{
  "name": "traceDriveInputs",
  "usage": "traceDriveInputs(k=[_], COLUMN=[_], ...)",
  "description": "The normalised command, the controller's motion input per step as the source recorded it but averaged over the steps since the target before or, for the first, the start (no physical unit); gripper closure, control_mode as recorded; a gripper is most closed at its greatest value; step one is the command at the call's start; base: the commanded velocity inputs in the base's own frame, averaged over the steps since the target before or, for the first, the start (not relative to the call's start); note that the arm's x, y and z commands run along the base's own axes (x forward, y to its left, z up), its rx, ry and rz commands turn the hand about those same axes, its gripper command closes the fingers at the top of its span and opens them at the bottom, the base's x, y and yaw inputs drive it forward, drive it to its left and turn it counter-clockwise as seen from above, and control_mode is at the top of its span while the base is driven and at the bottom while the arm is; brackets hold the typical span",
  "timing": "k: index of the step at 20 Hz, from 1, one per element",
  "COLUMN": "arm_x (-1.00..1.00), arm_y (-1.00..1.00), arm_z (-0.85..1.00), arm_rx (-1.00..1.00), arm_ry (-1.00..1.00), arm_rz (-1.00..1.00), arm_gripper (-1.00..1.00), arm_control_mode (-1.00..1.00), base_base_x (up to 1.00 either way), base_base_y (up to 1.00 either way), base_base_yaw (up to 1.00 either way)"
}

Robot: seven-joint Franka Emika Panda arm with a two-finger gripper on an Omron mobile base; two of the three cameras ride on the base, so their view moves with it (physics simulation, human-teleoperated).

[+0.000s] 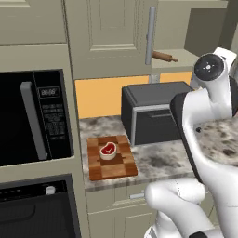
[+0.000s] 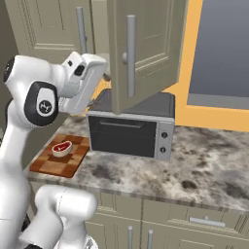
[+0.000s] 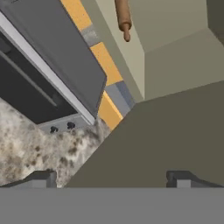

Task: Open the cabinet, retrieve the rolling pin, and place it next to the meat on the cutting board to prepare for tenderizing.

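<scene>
The cabinet's right door stands swung open over the counter; its left door is shut. On the cabinet's bottom shelf lies the brown rolling pin, seen in the hand view near the top edge. The checkered cutting board lies on the counter with the red meat on its far half, also seen from the right. My gripper is open and empty, below and short of the shelf, its fingertips wide apart.
A dark toaster oven stands on the counter right of the board, under the open cabinet. A black microwave is built in at the left. The open door's handle hangs close to my hand.
</scene>
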Motion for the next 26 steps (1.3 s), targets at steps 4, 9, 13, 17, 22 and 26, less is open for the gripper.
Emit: traceDriveInputs(k=[4, 9, 13, 17, 22, 26], arm_x=[-0.10, 0.00, 0.02, 0.00, 0.17, 0.42], arm_y=[-0.88, -0.85, -0.66, -0.47, -0.47, -0.58], arm_z=[0.00, 0.00, 0.00, 0.00, 0.00, -0.03], arm_rx=[0.08, 0.10, 0.11, 0.09, 0.11, 0.06], arm_ry=[0.00, 0.00, 0.00, 0.00, 0.06, 0.06], arm_rz=[-0.03, -0.02, -0.01, -0.01, 0.00, 0.00], arm_gripper=[-1.00, -1.00, -1.00, -1.00, -1.00, -1.00], arm_control_mode=[-1.00, -1.00, -1.00, -1.00, -1.00, -1.00], base_base_x=[0.00, 0.00, 0.00, 0.00, 0.00, 0.00], base_base_y=[0.00, 0.00, 0.00, 0.00, 0.00, 0.00], base_base_yaw=[0.00, 0.00, 0.00, 0.00, 0.00, 0.00])
